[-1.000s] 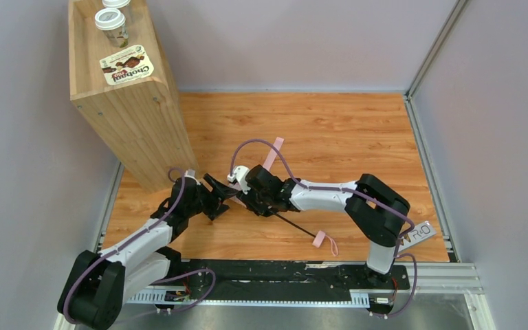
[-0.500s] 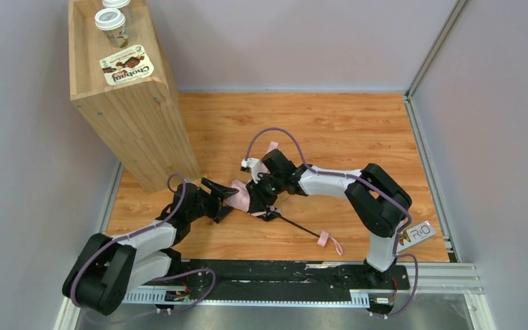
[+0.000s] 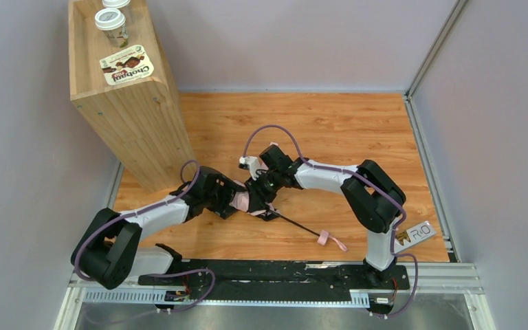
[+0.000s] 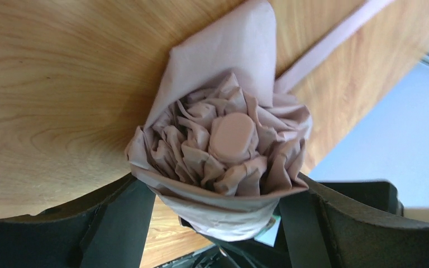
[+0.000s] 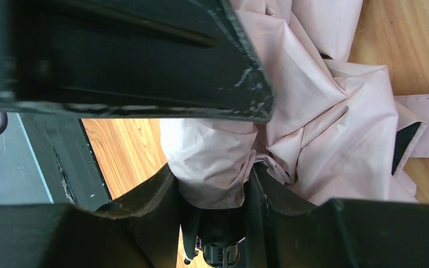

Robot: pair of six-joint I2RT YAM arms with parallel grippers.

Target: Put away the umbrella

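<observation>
The umbrella (image 3: 242, 201) is a crumpled pale pink bundle lying mid-table, with its black shaft (image 3: 295, 225) running toward the front right to a pink wrist loop (image 3: 326, 239). My right gripper (image 3: 258, 196) is shut on it. In the right wrist view the fingers (image 5: 162, 195) pinch a fold of the pink fabric (image 5: 313, 111). My left gripper (image 3: 232, 203) stands open at the bundle's left end. In the left wrist view the umbrella (image 4: 232, 137) shows end-on with its round cap, and a finger (image 4: 117, 223) stands on each side of it. A thin strap (image 4: 335, 39) trails away.
A tall wooden box (image 3: 127, 117) stands at the back left, with paper cups (image 3: 112, 20) and a snack packet (image 3: 127, 69) on top. Grey walls close the table on three sides. A black rail (image 3: 282, 275) runs along the near edge. A white tag (image 3: 419, 232) lies at the right.
My left arm has reached right, bringing its open jaws around the bundle's end. My right gripper keeps its hold and has shifted slightly left and back.
</observation>
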